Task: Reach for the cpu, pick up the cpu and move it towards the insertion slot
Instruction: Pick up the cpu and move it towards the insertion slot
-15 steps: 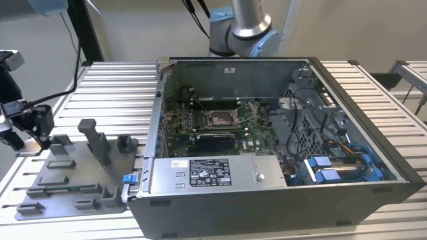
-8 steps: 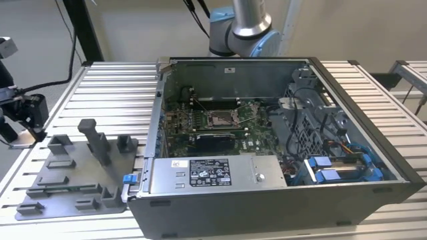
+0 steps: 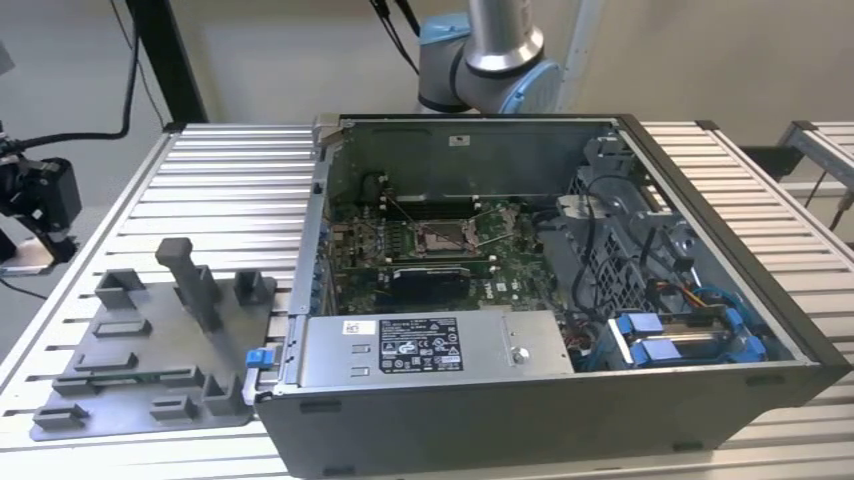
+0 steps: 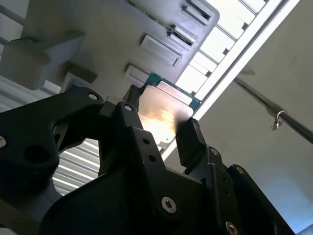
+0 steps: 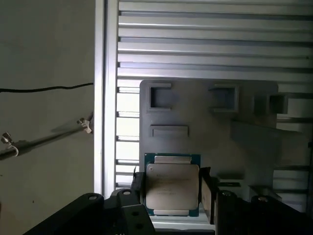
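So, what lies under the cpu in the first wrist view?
The grey tray, resting on the slatted table. The cpu, held in the gripper, hides the part of the tray directly beneath it.

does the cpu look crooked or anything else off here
Nothing stands out. In the first wrist view the cpu sits square in the gripper, above the grey tray, with no tilt or damage showing.

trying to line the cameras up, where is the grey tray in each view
exterior view: grey tray on the ribbed table, at the exterior view's left of the computer case
first wrist view: tray behind the cpu
second wrist view: tray behind the cpu
shared landmark: the ribbed table
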Controlling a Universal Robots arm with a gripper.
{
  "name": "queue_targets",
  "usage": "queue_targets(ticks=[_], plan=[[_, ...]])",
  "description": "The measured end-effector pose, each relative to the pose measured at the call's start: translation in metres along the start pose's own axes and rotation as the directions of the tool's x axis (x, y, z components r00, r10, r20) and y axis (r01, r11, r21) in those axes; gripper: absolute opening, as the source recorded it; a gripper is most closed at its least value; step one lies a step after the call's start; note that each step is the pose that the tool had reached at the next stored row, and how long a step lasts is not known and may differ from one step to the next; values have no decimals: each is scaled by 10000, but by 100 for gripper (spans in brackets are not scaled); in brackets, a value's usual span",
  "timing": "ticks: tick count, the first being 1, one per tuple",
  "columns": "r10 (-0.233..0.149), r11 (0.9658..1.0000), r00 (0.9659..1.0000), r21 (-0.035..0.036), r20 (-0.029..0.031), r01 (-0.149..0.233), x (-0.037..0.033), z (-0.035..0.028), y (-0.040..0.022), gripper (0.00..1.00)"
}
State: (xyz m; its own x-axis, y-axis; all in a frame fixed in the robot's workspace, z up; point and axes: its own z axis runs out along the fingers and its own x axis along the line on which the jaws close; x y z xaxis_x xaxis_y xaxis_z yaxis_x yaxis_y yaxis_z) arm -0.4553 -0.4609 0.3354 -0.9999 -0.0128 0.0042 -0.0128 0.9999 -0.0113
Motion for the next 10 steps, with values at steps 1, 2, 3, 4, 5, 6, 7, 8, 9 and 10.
queue_targets(ticks=[1,2,3,4,5,6,7,8,9,10], plan=[[0,10000,10000,-1,0,0,1,-40,1,0],[0,10000,10000,-1,1,0,1,-81,1,0],[0,10000,10000,0,0,0,2,-122,2,0],[0,10000,10000,-1,1,0,3,-161,3,0],[0,10000,10000,-1,1,0,4,-200,4,0],[1,10000,10000,-1,0,-1,6,-235,6,0],[0,10000,10000,-1,1,0,6,-273,7,0],[0,10000,10000,-1,1,0,7,-311,9,0],[1,10000,10000,-1,1,-1,8,-353,11,0],[0,10000,10000,0,0,0,9,-395,12,0]])
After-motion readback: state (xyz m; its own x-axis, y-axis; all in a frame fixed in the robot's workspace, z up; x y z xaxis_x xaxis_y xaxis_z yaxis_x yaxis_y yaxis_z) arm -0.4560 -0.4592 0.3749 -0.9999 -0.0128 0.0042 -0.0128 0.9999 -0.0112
